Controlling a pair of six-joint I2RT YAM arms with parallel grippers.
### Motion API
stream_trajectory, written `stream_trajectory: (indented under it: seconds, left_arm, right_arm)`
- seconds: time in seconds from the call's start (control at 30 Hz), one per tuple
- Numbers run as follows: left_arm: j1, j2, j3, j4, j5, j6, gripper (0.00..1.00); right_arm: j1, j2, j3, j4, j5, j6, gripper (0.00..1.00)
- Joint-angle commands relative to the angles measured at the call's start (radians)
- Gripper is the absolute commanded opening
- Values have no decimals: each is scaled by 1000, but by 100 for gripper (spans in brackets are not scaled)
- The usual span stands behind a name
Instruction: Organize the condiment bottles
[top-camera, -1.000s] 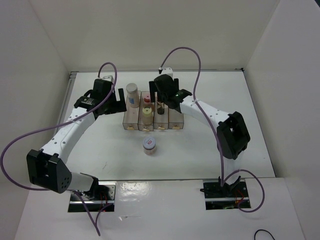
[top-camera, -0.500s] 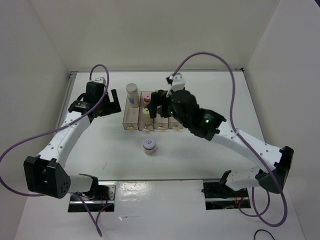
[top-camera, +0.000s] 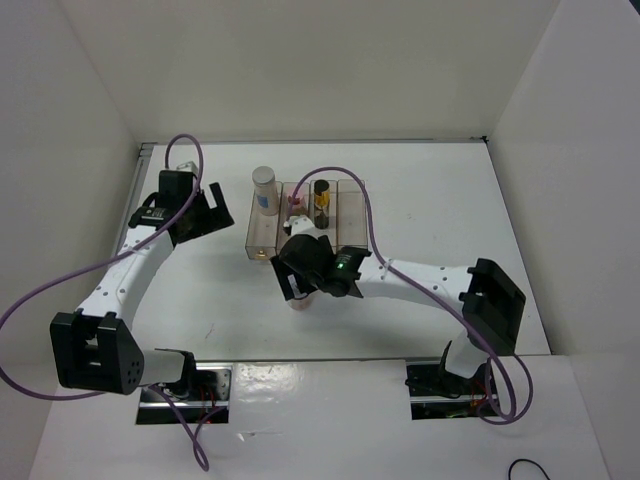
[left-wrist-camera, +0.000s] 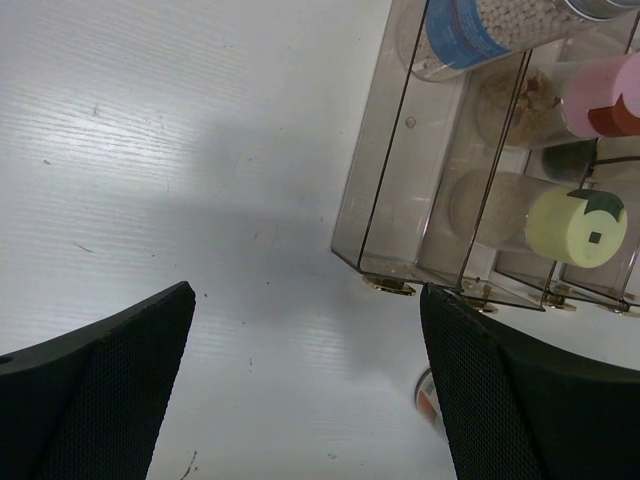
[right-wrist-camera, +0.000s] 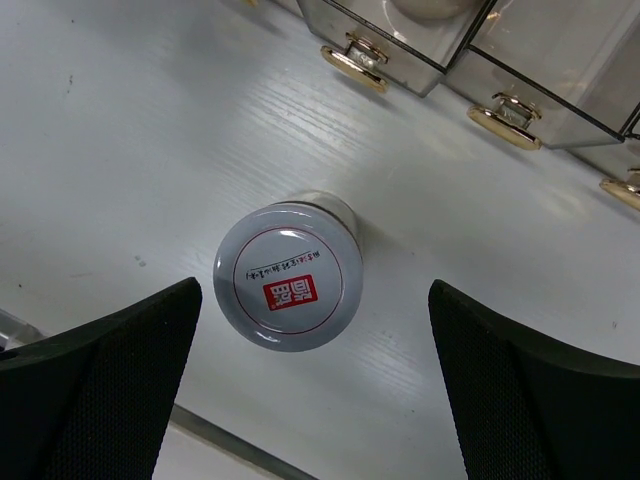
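The squat red-rimmed jar (right-wrist-camera: 286, 272) stands on bare table (right-wrist-camera: 120, 150) with room on both flanks, the right gripper (right-wrist-camera: 315, 288) spread wide of it on either side, while the gold-handled front of the clear rack (right-wrist-camera: 420, 45) closes off the space just beyond. The left gripper (left-wrist-camera: 307, 290) hangs, jaws apart, over open table, with the rack's wall near its right finger. From above, the right arm (top-camera: 420, 280) crosses the rack's front, and the rightmost compartment (top-camera: 351, 205) seems free, though it shows too small to be sure.
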Motion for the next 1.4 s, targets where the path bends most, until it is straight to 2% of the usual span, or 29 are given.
stream_trajectory:
  seconds: [0.0, 0.37, 0.6, 0.93, 1.03, 1.17, 1.27, 1.3, 1.37]
  left_arm:
    - [6, -32, -4, 44, 30, -13, 99]
    - [16, -13, -13, 62, 48, -13, 99]
    - [16, -4, -13, 62, 48, -4, 99]
    - [16, 5, -22, 71, 58, -4, 99]
    - [16, 5, -22, 71, 58, -4, 99]
    - [16, 5, -22, 71, 58, -4, 99]
    - [16, 5, -22, 71, 67, -4, 99]
    - [16, 5, -22, 71, 67, -4, 99]
    - [16, 5, -22, 71, 67, -4, 99]
  right_arm:
    - [5, 16, 21, 33, 4, 13, 98]
    - [5, 75, 2, 76, -27, 13, 98]
    - [5, 103, 11, 95, -27, 13, 86]
    - [5, 134, 11, 95, -27, 13, 78]
    - [5, 144, 20, 95, -27, 4, 71]
    - [5, 145, 29, 95, -27, 4, 52]
    - [5, 145, 29, 83, -27, 4, 46]
    - [5, 145, 29, 71, -18, 4, 39]
    - [5, 114, 38, 56, -18, 4, 32]
